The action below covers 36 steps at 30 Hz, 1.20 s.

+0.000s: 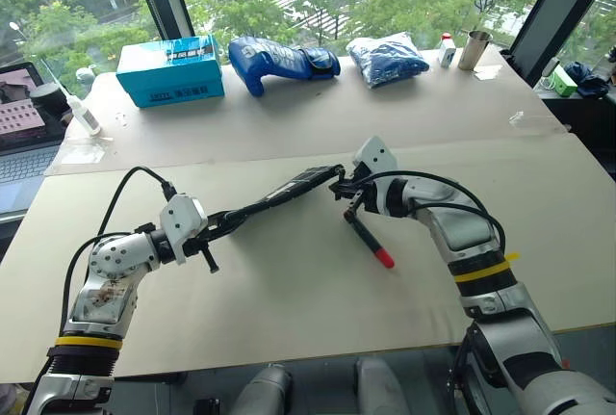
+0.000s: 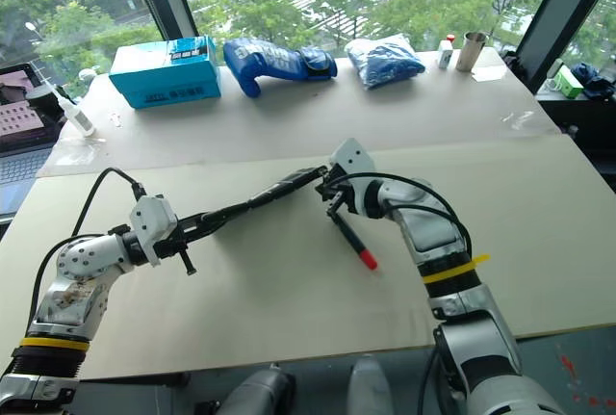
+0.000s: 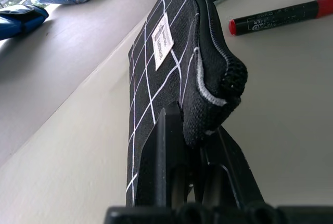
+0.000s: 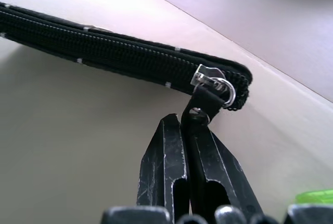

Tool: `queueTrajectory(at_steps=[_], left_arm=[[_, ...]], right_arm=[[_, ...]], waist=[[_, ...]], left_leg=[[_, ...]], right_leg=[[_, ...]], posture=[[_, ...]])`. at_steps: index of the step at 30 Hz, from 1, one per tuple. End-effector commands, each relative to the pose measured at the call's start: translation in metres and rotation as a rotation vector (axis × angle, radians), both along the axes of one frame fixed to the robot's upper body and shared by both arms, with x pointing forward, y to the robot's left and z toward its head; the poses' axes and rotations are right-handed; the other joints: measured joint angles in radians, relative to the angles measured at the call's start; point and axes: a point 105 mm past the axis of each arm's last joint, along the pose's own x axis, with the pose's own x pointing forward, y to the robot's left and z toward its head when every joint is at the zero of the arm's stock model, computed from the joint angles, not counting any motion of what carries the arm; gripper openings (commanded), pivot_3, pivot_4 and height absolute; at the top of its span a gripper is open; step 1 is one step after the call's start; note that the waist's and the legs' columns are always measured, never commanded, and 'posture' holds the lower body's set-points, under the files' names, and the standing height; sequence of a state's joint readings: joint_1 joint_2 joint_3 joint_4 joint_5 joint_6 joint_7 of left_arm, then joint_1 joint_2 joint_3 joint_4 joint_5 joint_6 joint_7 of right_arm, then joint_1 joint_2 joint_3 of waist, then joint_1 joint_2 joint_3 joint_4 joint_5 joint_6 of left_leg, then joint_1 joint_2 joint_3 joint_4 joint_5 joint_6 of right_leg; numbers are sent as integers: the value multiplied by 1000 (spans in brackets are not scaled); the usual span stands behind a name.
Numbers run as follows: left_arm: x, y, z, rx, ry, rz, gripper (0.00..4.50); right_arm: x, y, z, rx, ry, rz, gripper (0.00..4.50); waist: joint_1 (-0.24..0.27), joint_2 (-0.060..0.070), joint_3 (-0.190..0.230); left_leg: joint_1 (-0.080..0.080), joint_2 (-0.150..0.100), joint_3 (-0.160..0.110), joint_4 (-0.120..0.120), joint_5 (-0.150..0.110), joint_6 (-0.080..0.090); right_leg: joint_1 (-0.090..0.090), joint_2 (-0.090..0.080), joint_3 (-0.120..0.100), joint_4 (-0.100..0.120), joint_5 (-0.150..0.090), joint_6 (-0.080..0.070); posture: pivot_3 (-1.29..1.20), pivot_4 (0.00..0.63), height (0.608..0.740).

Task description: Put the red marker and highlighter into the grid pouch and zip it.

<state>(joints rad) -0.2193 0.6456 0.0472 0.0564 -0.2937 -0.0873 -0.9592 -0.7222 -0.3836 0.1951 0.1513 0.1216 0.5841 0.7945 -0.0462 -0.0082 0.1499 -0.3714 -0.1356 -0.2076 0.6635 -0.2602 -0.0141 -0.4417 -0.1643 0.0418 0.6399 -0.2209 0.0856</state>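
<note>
The grid pouch (image 1: 289,189) hangs edge-up above the table, stretched between my two grippers. My left gripper (image 3: 195,130) is shut on its near end, beside the white label (image 3: 162,41). At the far end, my right gripper (image 4: 188,122) is shut on the black zipper pull (image 4: 205,99), and the zipper looks closed along its length. The red marker (image 1: 368,239) lies on the table just below my right gripper, red cap toward me. A light-green sliver (image 4: 315,197), likely the highlighter, shows at the edge of the right wrist view.
Along the table's far side stand a teal box (image 1: 171,70), a blue glove (image 1: 279,61), a blue bag (image 1: 387,57), a small bottle (image 1: 445,49) and a metal cup (image 1: 473,49). At the far left are a white bottle (image 1: 82,115) and a laptop (image 1: 19,116).
</note>
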Motion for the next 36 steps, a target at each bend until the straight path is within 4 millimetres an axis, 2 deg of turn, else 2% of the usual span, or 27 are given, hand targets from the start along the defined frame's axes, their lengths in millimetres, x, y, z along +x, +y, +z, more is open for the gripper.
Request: queueTrajectory(at_steps=[1, 9, 15, 23, 29, 36], left_arm=[[3, 1, 9, -1, -45, 7, 0], [5, -6, 7, -14, -47, 4, 0], [4, -7, 4, -16, -45, 1, 0], [5, -12, 2, -25, -37, -14, 0], [8, -16, 3, -31, -36, -29, 0], [10, -18, 3, -34, -35, -37, 0]], right_arm=[[-10, 6, 8, -37, -37, 62, 20], [-27, 26, -1, -93, -48, 156, 20], [-29, 35, -3, -80, -37, 169, 20], [-46, 54, 1, -80, -36, 299, 20], [-64, 87, 12, -38, -37, 437, 20], [-74, 107, 21, -30, -31, 545, 20]], waist=[[1, 0, 0], [-1, 0, 0], [1, 0, 0], [0, 0, 0], [1, 0, 0], [0, 0, 0]], left_leg=[[0, 0, 0, 0, 0, 0], [0, 0, 0, 0, 0, 0], [0, 0, 0, 0, 0, 0], [0, 0, 0, 0, 0, 0], [0, 0, 0, 0, 0, 0], [0, 0, 0, 1, 0, 0]], right_leg=[[0, 0, 0, 0, 0, 0], [0, 0, 0, 0, 0, 0], [0, 0, 0, 0, 0, 0], [0, 0, 0, 0, 0, 0], [0, 0, 0, 0, 0, 0], [0, 0, 0, 0, 0, 0]], posture=[[0, 150, 740], [0, 150, 740], [0, 150, 740], [0, 150, 740], [0, 150, 740], [0, 150, 740]])
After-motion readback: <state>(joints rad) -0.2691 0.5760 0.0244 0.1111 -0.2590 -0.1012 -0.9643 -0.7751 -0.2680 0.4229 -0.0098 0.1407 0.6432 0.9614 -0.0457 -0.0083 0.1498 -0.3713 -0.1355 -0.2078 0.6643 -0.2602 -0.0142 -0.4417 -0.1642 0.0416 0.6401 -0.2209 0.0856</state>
